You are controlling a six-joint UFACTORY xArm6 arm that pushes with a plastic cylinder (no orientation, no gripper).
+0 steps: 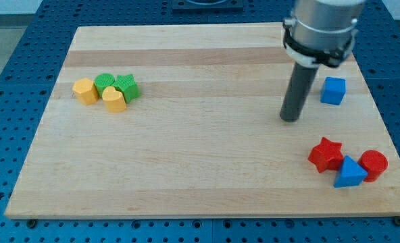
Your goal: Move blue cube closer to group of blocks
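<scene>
The blue cube [333,90] sits alone near the board's right edge, in the upper half of the view. My tip [291,119] rests on the board to the left of the cube and slightly below it, apart from it. A group of blocks lies at the lower right: a red star [326,154], a blue triangular block [350,173] and a red cylinder [373,165], touching one another. A second group lies at the upper left: a yellow hexagonal block [86,90], a green cylinder [105,83], a green star-like block [126,88] and a yellow heart [114,99].
The wooden board [186,155] lies on a blue perforated table [11,81]. The arm's grey body [321,27] hangs over the board's upper right part.
</scene>
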